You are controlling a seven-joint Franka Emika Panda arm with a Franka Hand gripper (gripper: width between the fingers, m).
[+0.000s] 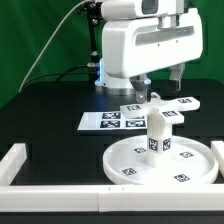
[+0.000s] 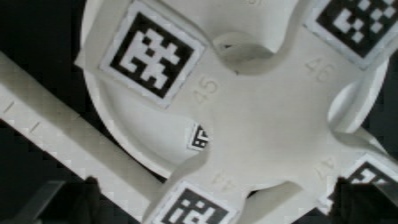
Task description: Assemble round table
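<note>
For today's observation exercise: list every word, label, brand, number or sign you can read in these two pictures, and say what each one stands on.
There are no readable words or brand names.
Round disc: black-and-white square tags, patterns only, no letters.
Leg: two tags, too small to read.
Cross-shaped base: square tags, patterns only; the faint marks beside them are numbers, such as 45 and 46.
Marker board: square tags, no text.

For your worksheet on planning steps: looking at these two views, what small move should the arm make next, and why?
Probably turn the pincer back and grip the base again. The cross-shaped base already sits on top of the leg, which stands upright on the round disc. The pincer looks open just above the base, holding nothing, so turning back to grip it again seems sensible.
</note>
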